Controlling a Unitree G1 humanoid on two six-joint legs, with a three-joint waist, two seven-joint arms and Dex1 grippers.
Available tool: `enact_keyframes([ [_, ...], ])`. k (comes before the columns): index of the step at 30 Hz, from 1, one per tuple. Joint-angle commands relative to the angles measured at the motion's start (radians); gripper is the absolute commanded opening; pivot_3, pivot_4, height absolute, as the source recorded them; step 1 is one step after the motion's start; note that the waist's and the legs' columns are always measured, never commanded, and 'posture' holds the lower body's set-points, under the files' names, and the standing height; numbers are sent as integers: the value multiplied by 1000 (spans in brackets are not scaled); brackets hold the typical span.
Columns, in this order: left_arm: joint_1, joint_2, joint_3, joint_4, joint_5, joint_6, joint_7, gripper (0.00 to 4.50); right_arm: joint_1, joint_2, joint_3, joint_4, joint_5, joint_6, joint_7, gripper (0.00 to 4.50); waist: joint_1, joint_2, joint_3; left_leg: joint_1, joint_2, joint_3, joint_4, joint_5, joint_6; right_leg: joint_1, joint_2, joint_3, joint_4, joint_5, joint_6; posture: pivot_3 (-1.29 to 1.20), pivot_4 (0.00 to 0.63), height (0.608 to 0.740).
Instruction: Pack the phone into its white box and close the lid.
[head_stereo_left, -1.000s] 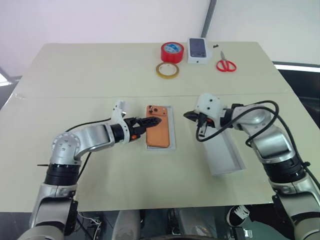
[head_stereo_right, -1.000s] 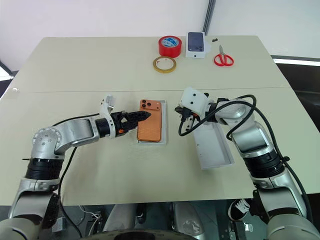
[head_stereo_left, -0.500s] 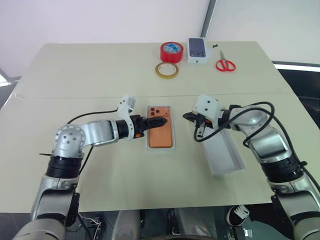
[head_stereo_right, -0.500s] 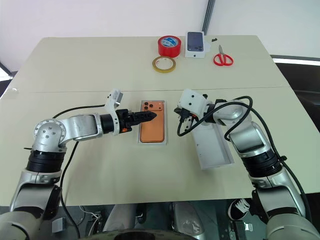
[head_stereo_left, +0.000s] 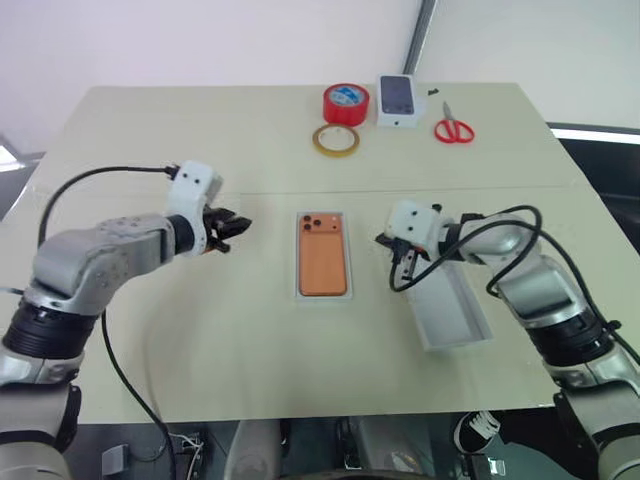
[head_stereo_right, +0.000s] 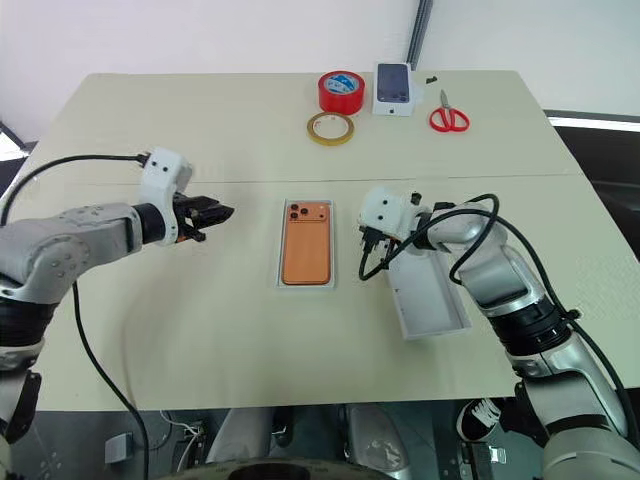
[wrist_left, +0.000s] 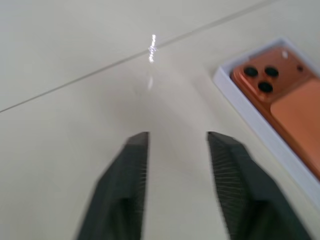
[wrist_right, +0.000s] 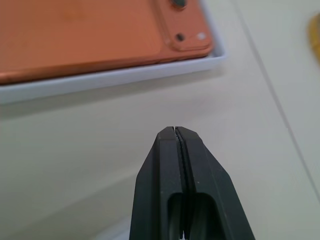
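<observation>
Your left gripper has its jaws parted with nothing between them, hovering over bare table left of the white box. Your right gripper is pressed fully closed and empty, just right of it. The phone lies in that box, orange back up, three-lens cluster at the far corner. No writing is legible anywhere.

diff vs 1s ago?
The left gripper pulled back from the phone toward the robot's left and now hangs over bare table, fingers apart, empty. The phone settled square in the white box. The right gripper stayed shut beside the lid.
</observation>
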Motion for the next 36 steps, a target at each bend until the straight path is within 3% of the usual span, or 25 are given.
enact_keyframes([
  [1,-36,3,-61,2,142,-58,-123,77,-25,-8,36,-23,-50,-11,6,0,-1,0,0,0,0,0,0,0,0,0,0,0,0,0,0,0,150,740],
  [7,-100,-68,-195,49,321,-92,-302,27,-51,50,112,-19,-109,-6,0,0,-2,0,0,0,0,0,0,0,0,-1,0,0,1,0,0,0,150,740],
  [16,-151,-213,-325,53,472,-86,-466,27,-87,98,169,-6,-159,-33,29,0,-2,0,0,-1,0,0,1,0,0,-1,0,0,2,0,0,0,150,740],
  [23,-142,-309,-361,-21,517,-46,-520,27,-21,34,123,-115,-135,4,93,0,5,0,0,-1,0,0,2,0,1,-1,0,0,2,0,0,0,150,740],
  [30,-177,-519,-418,-7,561,4,-500,27,128,-122,9,-281,-106,93,154,0,29,1,0,-3,-1,-1,4,-2,3,0,-1,0,1,0,1,0,150,740],
  [36,-180,-611,-417,19,583,18,-510,27,211,-190,-56,-338,-100,129,165,0,21,2,-1,-5,-2,-1,5,-2,4,0,-1,0,1,0,1,0,150,740],
])
